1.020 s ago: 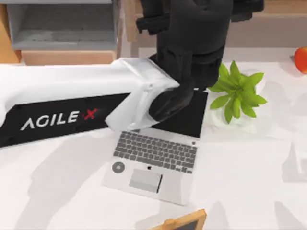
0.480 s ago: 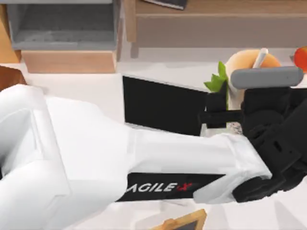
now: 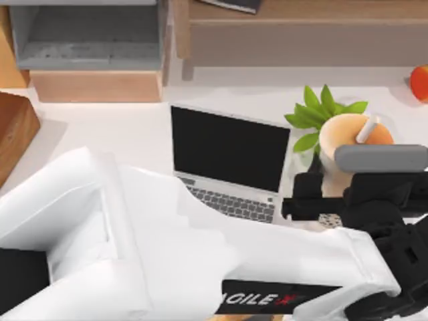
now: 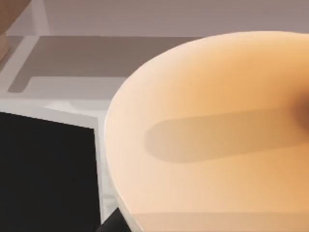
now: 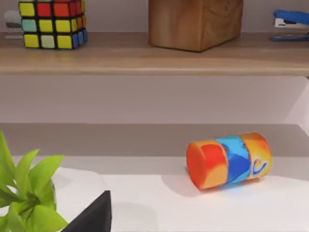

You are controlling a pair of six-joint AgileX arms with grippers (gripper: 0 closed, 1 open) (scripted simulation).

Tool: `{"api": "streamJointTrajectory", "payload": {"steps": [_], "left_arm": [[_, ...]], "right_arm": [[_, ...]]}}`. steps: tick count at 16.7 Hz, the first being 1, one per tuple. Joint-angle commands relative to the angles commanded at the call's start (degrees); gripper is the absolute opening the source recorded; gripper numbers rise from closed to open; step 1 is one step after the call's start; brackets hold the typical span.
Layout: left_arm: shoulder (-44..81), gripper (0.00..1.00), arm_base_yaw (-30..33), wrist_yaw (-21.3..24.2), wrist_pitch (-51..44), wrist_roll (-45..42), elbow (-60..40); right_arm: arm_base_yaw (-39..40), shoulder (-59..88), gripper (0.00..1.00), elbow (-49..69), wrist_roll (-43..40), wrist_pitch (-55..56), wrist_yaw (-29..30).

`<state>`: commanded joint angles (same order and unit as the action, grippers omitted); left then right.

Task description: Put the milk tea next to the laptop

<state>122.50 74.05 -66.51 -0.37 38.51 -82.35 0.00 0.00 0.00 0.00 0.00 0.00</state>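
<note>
Our left gripper [image 3: 328,194] grips the milk tea [image 3: 348,144], which stands just right of the open laptop [image 3: 227,160] and in front of a green plant [image 3: 321,110]. Our right gripper's state we cannot tell.

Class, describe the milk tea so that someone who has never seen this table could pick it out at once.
Find the open laptop mid-table. On its right, before a green plant, stands the milk tea, with the left tool at it. Its tan-orange body, rounded lid and white straw mark it out from the leaves and the red-orange can.
</note>
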Motion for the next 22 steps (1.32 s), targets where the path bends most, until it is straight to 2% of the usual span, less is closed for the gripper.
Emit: {"api": "streamJointTrajectory", "payload": {"steps": [11, 22], "left_arm": [[1.1, 0.0, 0.2, 1.6, 1.2, -0.1, 0.3], [2.0, 0.0, 0.1, -0.1, 5.7, 0.0, 1.3]], "right_arm": [[0.0, 0.0, 1.0, 0.0, 0.0, 0.0, 0.0], [0.0, 0.0, 1.0, 0.0, 0.0, 0.0, 0.0]]}}
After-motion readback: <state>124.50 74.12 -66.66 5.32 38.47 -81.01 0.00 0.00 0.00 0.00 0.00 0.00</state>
